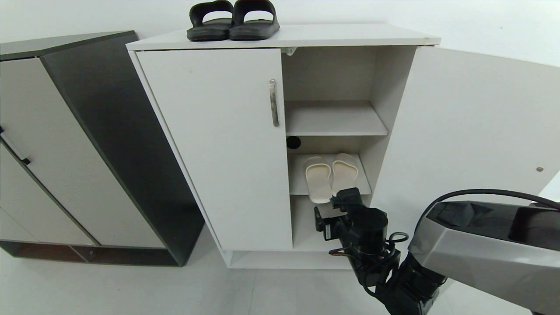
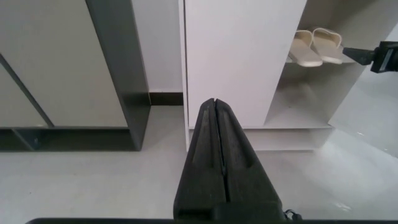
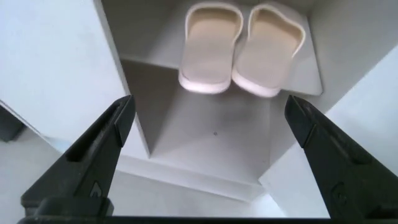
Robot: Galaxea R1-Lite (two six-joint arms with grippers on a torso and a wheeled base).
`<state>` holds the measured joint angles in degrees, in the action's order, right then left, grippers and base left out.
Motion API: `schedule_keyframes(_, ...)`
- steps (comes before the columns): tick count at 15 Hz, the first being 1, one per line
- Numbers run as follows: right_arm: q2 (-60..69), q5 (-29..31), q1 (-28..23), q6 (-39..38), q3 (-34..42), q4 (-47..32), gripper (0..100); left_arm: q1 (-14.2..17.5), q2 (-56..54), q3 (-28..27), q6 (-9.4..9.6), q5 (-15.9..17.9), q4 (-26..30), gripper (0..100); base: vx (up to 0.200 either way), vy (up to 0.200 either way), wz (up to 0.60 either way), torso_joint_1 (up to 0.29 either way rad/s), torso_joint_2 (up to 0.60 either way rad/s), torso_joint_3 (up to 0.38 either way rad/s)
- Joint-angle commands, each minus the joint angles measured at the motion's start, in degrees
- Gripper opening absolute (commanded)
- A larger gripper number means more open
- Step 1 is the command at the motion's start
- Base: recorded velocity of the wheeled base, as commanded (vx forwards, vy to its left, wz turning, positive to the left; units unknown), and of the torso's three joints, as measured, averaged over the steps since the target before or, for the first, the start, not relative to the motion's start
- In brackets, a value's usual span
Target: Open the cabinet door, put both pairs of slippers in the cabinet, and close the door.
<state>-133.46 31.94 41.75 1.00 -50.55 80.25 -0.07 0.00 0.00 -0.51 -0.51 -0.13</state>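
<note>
Right jaws gape empty just before the open cabinet (image 1: 210,144), likely because the white slippers (image 1: 330,177) already lie on its lower shelf; left jaws are clenched, idle; black slippers (image 1: 232,22) sit on its top

Head view looks down on the white wooden cabinet (image 1: 210,144) — both wrist views, lower, the right nearest, share its cream slippers (image 3: 211,46).
</note>
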Motion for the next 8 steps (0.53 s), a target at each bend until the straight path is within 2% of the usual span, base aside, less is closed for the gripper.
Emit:
schedule_keyframes(1, -0.04, -0.04, 0.00, 0.23, 0.19, 0.17, 100, -0.01, 0.09, 0.00, -0.02, -0.02, 0.05, 0, 0.000, 0.000, 0.00, 0.000, 0.00, 0.000)
schedule_keyframes(6, -0.13, 0.05, 0.00, 0.49, 0.46, 0.87, 100, -0.01, 0.09, 0.00, -0.10, 0.16, 0.05, 0, 0.000, 0.000, 0.00, 0.000, 0.00, 0.000)
schedule_keyframes(8, -0.39, -0.04, 0.00, 0.76, 0.46, 0.96, 100, -0.01, 0.09, 0.00, -0.10, 0.16, 0.05, 0, 0.000, 0.000, 0.00, 0.005, 0.00, 0.090)
